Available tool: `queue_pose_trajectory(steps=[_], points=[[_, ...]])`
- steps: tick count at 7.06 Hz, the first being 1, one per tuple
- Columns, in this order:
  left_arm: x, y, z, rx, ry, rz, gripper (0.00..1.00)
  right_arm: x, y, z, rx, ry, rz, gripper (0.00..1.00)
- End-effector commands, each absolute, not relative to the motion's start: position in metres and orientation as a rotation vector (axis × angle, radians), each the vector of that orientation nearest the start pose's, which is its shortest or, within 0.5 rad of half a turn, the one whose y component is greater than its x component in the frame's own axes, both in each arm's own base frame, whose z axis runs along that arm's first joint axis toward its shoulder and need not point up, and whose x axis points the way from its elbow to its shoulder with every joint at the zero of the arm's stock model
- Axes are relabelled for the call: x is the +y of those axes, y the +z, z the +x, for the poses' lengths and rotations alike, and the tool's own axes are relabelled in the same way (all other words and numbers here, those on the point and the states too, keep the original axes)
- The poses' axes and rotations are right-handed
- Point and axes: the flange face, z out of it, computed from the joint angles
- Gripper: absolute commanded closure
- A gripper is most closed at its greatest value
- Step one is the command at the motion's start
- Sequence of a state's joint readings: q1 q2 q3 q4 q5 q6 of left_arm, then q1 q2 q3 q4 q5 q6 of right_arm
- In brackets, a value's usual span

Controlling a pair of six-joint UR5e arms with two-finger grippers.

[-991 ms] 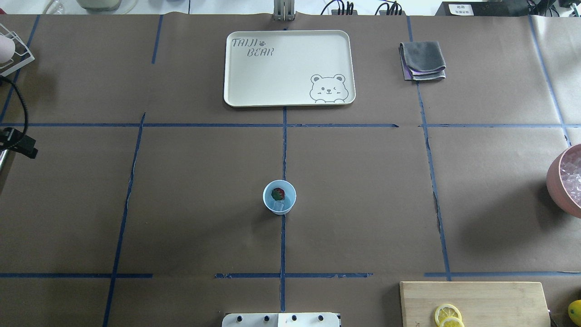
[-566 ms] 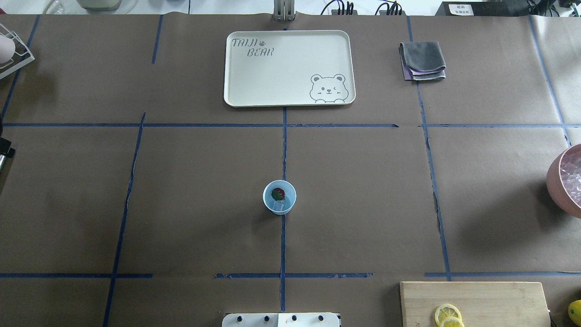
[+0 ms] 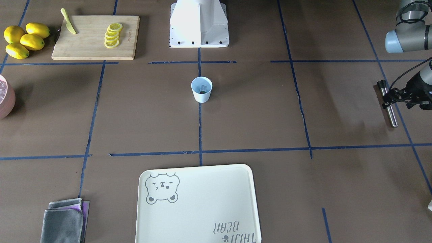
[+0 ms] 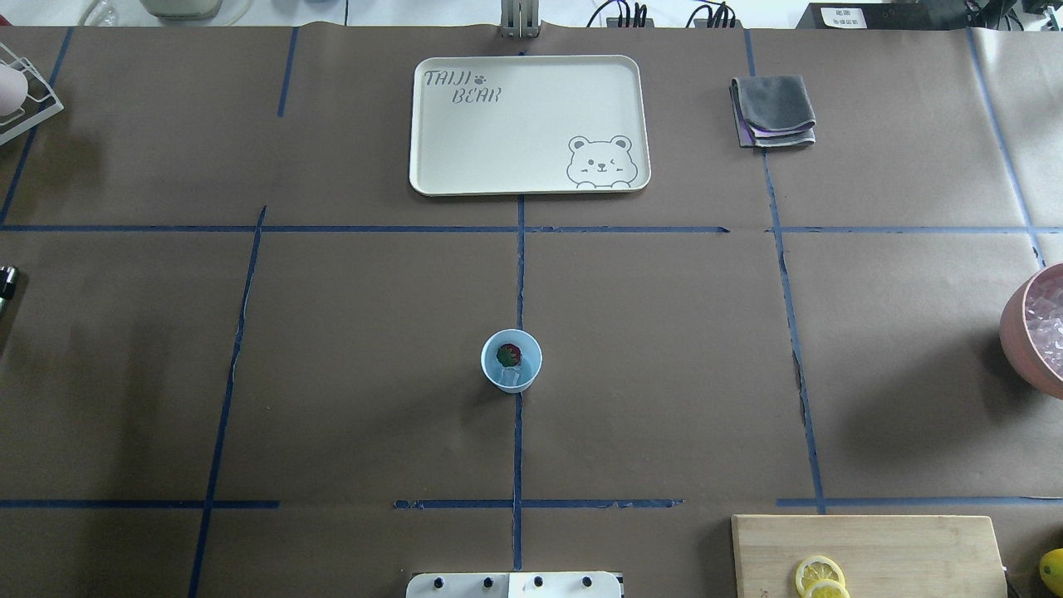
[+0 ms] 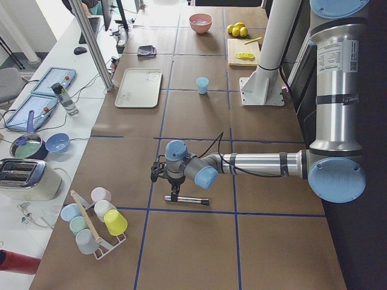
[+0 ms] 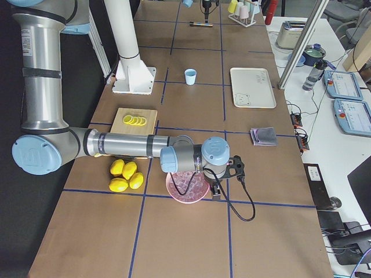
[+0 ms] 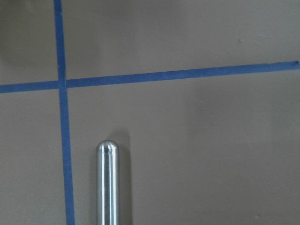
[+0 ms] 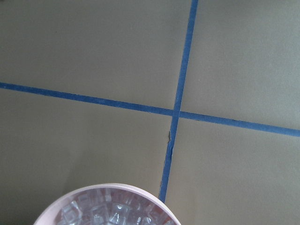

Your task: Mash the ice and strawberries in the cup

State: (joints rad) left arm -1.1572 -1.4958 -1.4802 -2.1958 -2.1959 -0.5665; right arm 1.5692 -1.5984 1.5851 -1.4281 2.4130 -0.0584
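Surface [image 4: 365, 349] is covered w/ matt brown paper, lined w/ blue tape [image 4: 520, 274] that's slightly shiny & ragged in spots; the rod [image 7: 107, 187] by its left edge is polished metal, mirror-smooth. Cup [image 3: 201, 96] at centre is smooth pale-blue plastic, semi-matt, the ice [image 4: 515, 379] in it clear & glossy, the strawberry [image 4: 507, 355] dull red; tray [image 4: 531, 124] at the far edge is matt cream plastic w/ grey print. Cloth [image 4: 772, 104] twd the far right corner is soft grey fabric, board [image 4: 897, 548] at the near right corner is pale wood w/ fine grain, bowl [image 4: 1013, 324] at the right edge looks like matt pink plastic.
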Motion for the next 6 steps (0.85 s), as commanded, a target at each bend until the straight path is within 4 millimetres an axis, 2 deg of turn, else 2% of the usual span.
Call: queue_pose_trajectory(steps=[1,6], points=[[-0.4663,0.7024,0.1239,0.77,-0.066,0.102,0.0,-0.4878,0.6465,0.0582,-0.838,-0.11,0.144,0.0],[-0.4701,0.7083,0.1295,0.771,-0.098,0.083,0.0,-0.4876,0.648,0.0582,-0.838,-0.109,0.141,0.0]])
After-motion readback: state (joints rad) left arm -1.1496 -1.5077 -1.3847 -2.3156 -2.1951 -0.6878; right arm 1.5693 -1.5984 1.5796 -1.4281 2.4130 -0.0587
